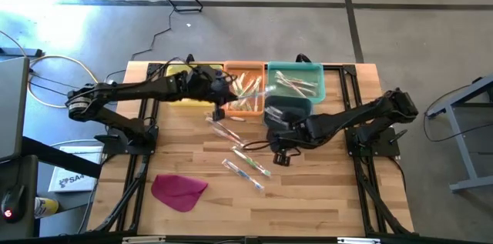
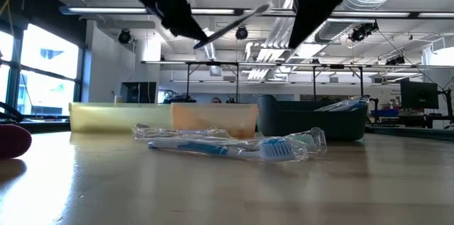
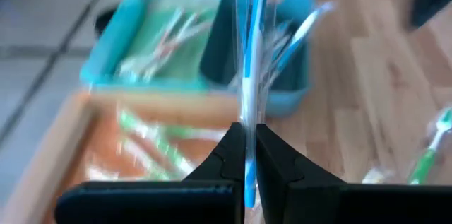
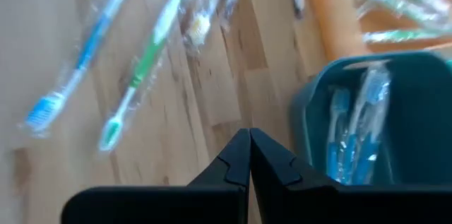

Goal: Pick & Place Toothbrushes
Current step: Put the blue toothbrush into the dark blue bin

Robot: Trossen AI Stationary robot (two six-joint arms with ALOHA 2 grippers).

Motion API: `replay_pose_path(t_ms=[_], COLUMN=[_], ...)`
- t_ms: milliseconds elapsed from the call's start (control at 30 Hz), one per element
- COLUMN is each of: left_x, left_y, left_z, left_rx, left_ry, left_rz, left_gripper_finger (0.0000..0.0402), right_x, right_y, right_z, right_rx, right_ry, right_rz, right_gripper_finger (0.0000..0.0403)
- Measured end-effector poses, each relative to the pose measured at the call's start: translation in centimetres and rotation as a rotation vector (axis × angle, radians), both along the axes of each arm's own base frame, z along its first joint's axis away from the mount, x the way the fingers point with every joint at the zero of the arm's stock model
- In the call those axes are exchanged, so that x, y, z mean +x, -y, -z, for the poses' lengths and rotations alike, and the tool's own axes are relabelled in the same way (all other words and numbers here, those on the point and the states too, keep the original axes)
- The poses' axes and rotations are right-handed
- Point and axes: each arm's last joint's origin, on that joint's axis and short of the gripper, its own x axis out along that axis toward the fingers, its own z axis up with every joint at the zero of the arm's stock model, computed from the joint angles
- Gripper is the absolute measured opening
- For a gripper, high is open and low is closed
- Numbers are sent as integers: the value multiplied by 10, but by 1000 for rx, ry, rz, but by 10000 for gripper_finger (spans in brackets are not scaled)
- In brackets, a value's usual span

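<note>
A wooden worktop (image 1: 308, 198) on a grey concrete floor carries a row of bins at its far edge: yellow (image 1: 179, 71), orange (image 1: 245, 86), light teal (image 1: 296, 81) and, just in front, a dark teal one (image 1: 286, 107), apparently sorting brushes by colour. The left gripper (image 3: 248, 155) hangs over the orange bin with its jaws clamped on a wrapped blue toothbrush (image 3: 253, 61), seemingly headed for the dark teal bin, where other blue ones lie. The right gripper (image 4: 249, 155) hovers beside that bin with jaws shut and empty, near the loose toothbrushes (image 1: 245, 159) still lying mid-worktop.
</note>
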Motion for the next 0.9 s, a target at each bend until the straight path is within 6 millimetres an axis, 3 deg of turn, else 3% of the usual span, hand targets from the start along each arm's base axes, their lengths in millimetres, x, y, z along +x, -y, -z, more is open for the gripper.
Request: replay_pose_path(t_ms=[233,300,533,733,900], left_x=[-4,-3,-1,2,8], left_y=[-10,-10,-10,-4,10], left_z=[0,-2,-6,-9,-12], left_rx=[-109,-105,-101,-117,-112], left_ry=[25,46,94,129,167], left_rz=[49,61,86,125,175], left_gripper_finger=[6,6,6,6,6], right_x=[-37,-53,-92,-108,-111], right_y=[-6,-4,9,29,47], right_z=[-28,-27,3,40,57], right_rx=[-60,-66,1,-5,2], right_ry=[170,252,696,1063,1179], right_rz=[3,14,42,84,179], right_gripper_finger=[3,2,2,2,2])
